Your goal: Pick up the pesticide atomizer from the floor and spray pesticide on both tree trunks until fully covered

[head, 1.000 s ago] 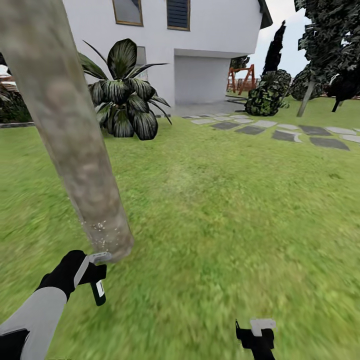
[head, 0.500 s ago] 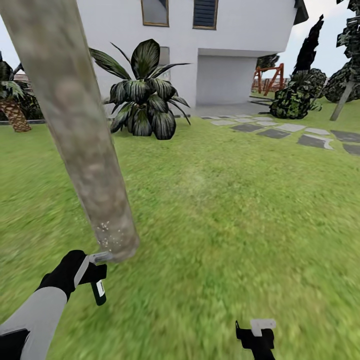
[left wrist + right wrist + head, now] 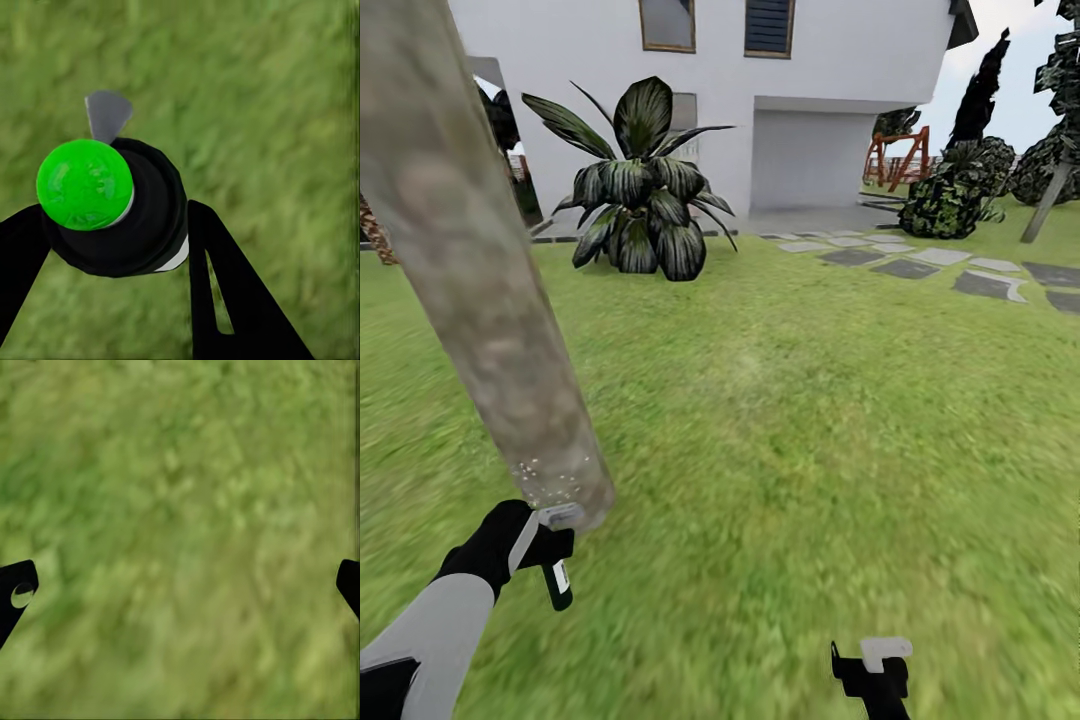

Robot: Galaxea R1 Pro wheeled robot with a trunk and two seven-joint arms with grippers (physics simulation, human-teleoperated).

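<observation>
The left claw (image 3: 550,545) is clamping the pesticide atomizer (image 3: 557,583) beside the tree trunk (image 3: 480,290); the right claw (image 3: 872,668) is standing apart. Only the speckled base is getting pesticide (image 3: 545,480), so higher bark is risking staying bare.

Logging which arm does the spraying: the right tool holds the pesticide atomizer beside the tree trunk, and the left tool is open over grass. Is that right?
The arms are swapped. The head view shows the left tool shut on the pesticide atomizer beside the tree trunk; the left wrist view shows the grip. The right tool is open over the grass, as the right wrist view shows.

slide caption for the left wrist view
Left hand gripping the small black green-capped pesticide atomizer above blurred green grass.
</observation>
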